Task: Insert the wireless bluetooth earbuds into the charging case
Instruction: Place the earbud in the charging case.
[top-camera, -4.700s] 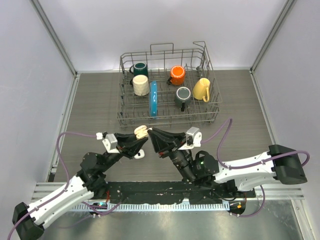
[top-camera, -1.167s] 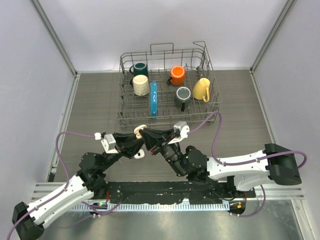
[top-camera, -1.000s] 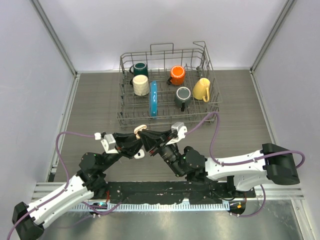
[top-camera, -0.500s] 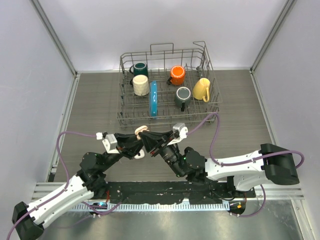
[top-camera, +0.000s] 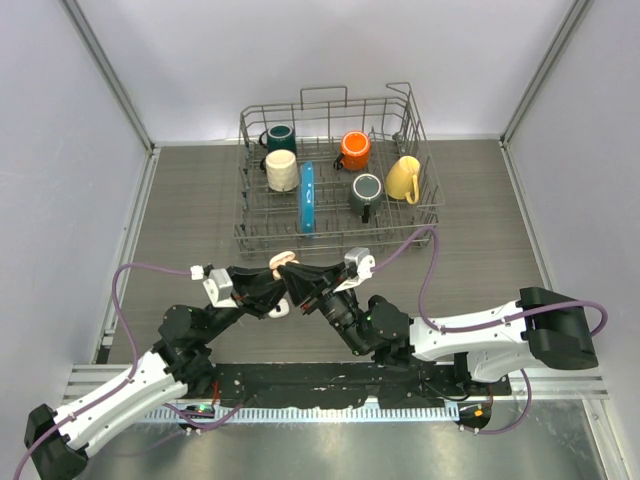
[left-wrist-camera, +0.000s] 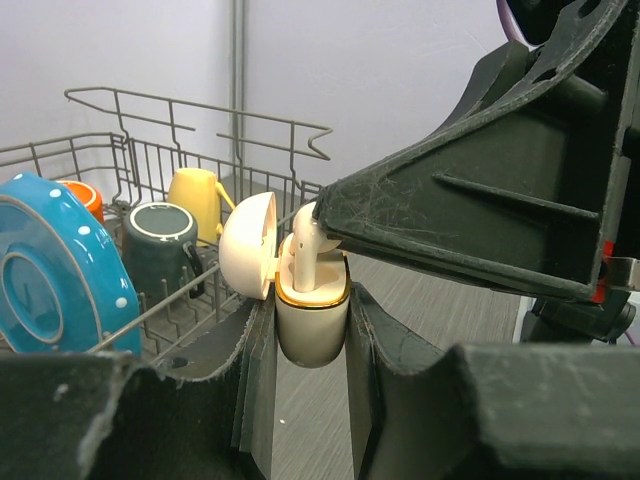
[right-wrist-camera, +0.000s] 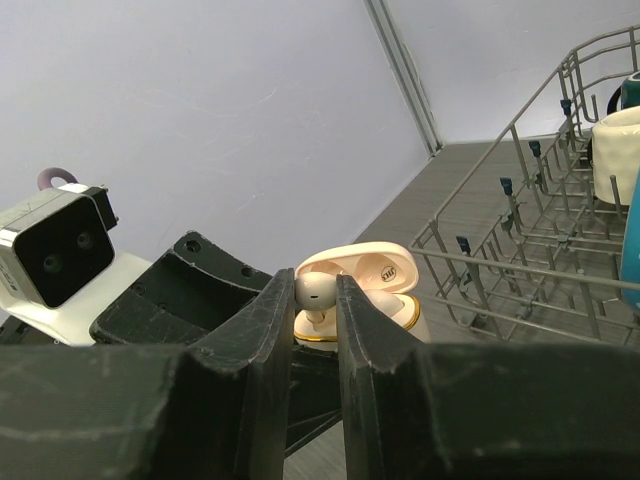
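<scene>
My left gripper is shut on the cream charging case, held upright above the table with its lid open. My right gripper is shut on a white earbud, whose stem reaches down into the case's gold-rimmed opening. The earbud also shows in the left wrist view, under the right gripper's fingers. From above, both grippers meet at the case. A small white thing lies on the table under the left gripper, partly hidden. Other earbuds are not visible.
A wire dish rack stands just beyond the grippers. It holds a blue plate and green, cream, orange, grey and yellow mugs. Grey walls stand on both sides.
My right gripper has moved left with the earbud until it meets the case in the left gripper. In the last half second almost nothing has moved.
</scene>
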